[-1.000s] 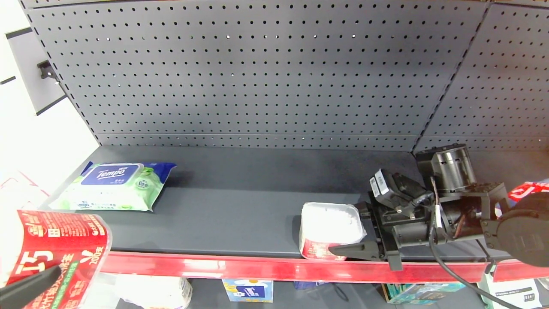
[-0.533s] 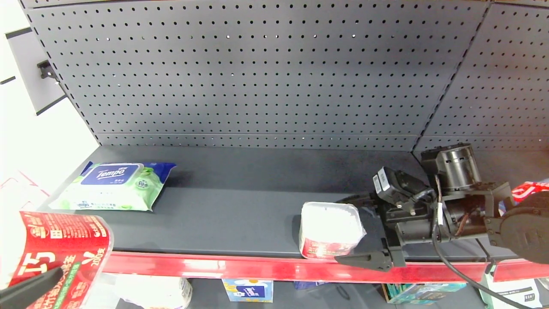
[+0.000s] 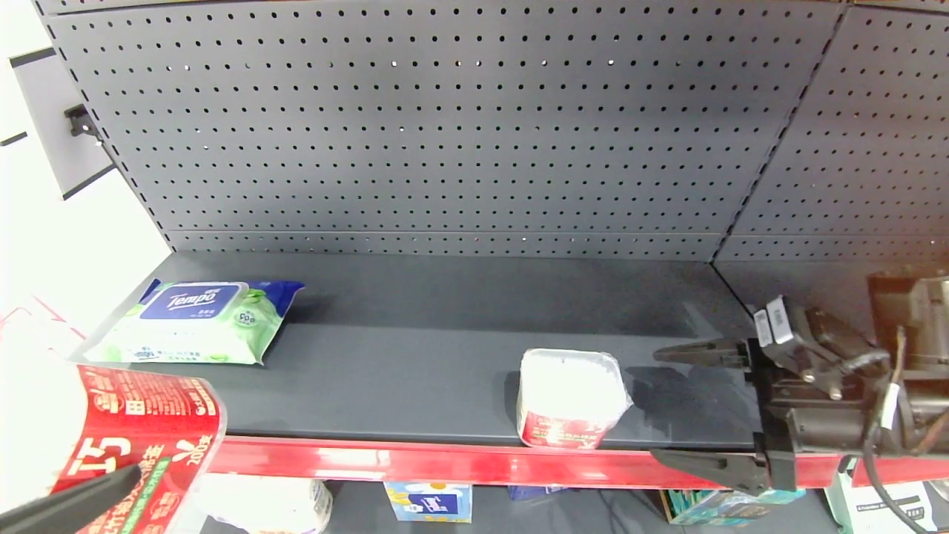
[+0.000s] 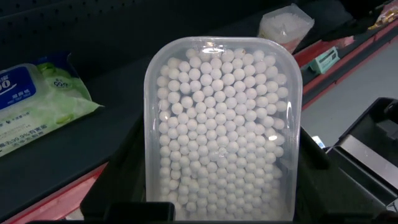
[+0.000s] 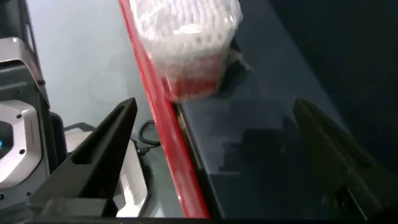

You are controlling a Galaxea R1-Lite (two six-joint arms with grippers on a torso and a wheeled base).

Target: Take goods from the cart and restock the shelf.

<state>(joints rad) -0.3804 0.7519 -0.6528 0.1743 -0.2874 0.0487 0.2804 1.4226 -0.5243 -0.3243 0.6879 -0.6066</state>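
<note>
Since a second ago the held tub has edged up toward the shelf. The right gripper has backed away from the placed tub, which sat between its fingers and now stands clear, ahead of their tips. The left gripper clamps the held tub by its two long sides, one finger on each. The tub's clear face of small white tips is turned to the wrist camera, and that grip keeps it tipped, not level for setting down. Beyond those fingers a wipes pack lies flat on the shelf. The placed tub stands upright just behind the red rail, seemingly left as delivered. The right gripper's fingers are spread wide, holding nothing.
</note>
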